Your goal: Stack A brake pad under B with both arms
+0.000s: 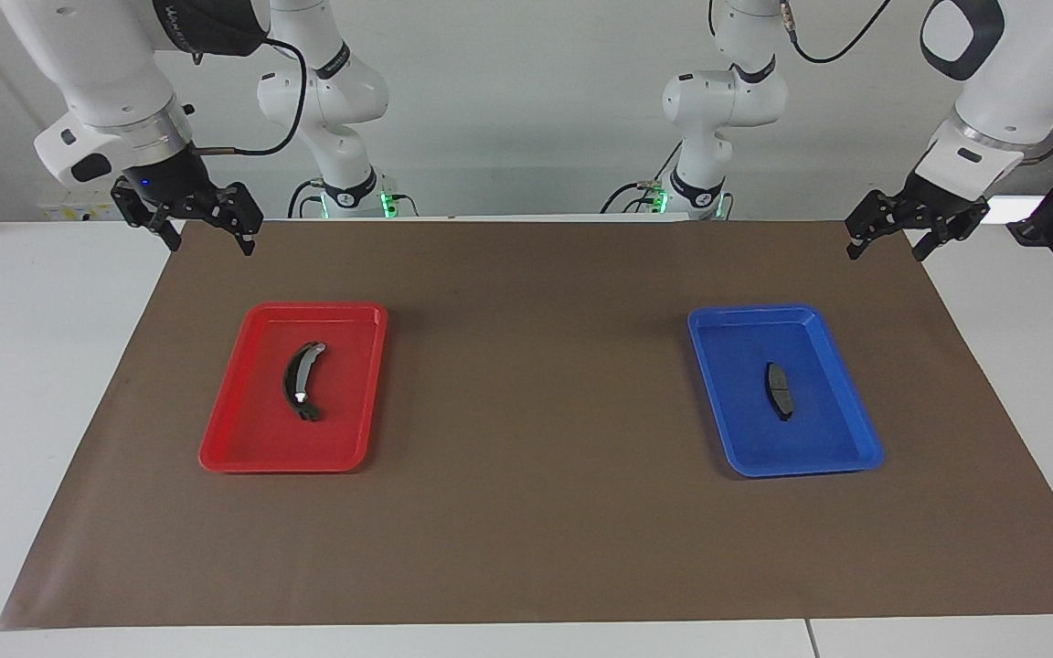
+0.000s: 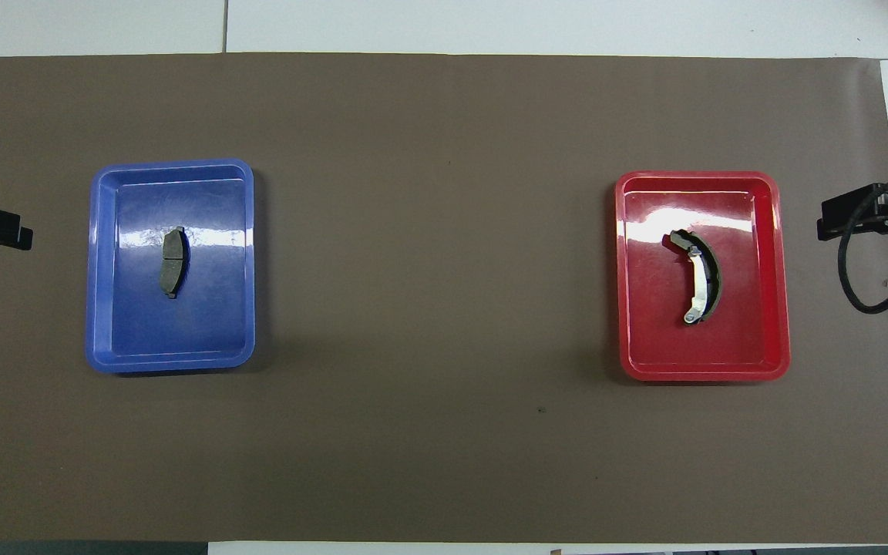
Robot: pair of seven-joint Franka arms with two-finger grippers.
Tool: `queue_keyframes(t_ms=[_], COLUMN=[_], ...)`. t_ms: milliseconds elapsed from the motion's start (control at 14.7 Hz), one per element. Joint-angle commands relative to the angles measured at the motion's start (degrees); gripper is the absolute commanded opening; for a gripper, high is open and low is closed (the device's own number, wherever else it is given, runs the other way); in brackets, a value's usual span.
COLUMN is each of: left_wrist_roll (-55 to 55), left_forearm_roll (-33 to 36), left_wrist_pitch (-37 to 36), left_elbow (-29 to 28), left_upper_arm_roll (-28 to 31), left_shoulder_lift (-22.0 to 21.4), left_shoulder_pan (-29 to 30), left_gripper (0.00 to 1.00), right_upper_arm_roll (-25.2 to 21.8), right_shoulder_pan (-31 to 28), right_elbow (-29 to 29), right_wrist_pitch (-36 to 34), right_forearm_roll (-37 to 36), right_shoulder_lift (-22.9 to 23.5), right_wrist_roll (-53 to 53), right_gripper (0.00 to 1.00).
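facing view: short grey pad point(image 1: 779, 390) in blue tray point(image 1: 842, 452), long crescent pad point(image 1: 302, 380) in red tray point(image 1: 234, 452), left gripper point(image 1: 886, 244) and right gripper point(image 1: 211, 239) both spread apart at the mat's point(image 1: 526, 512) side edges; overhead view: trays well apart, pads lying inside them.

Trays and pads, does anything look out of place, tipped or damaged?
Nothing stands out. The short pad lies flat in the blue tray, the long crescent pad flat in the red tray, both trays on the brown mat. The left gripper and the right gripper hang open at the mat's side edges.
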Motion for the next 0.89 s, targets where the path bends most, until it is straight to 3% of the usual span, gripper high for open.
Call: queue_keyframes(t_ms=[0, 341, 614, 818], left_wrist_roll=[-0.1, 0.3, 0.6, 0.7], left_forearm_roll=[0.8, 0.7, 0.7, 0.7], left_wrist_pitch=[0.8, 3.2, 8.8, 16.8], left_elbow=[-1.2, -1.7, -5.3, -12.5], left_upper_arm_roll=[0.0, -0.2, -0.2, -0.3], left_shoulder_lift=[-0.9, -1.0, -1.2, -1.2], left_shoulder_pan=[-0.5, -1.0, -0.5, -0.5], left_gripper=[1.0, 0.99, 0.99, 0.99], right_upper_arm_roll=[0.3, 0.3, 0.3, 0.3], right_shoulder_pan=[-0.5, -0.4, -0.4, -0.4], right_elbow=[0.7, 0.6, 0.6, 0.4], right_wrist_pitch=[-1.1, -1.0, -1.0, -0.9], right_forearm_roll=[0.3, 0.3, 0.2, 0.3], right_shoulder_lift=[0.2, 0.1, 0.1, 0.1], right_wrist_roll=[0.5, 0.5, 0.5, 0.6], right_gripper=[1.0, 1.0, 1.0, 1.0])
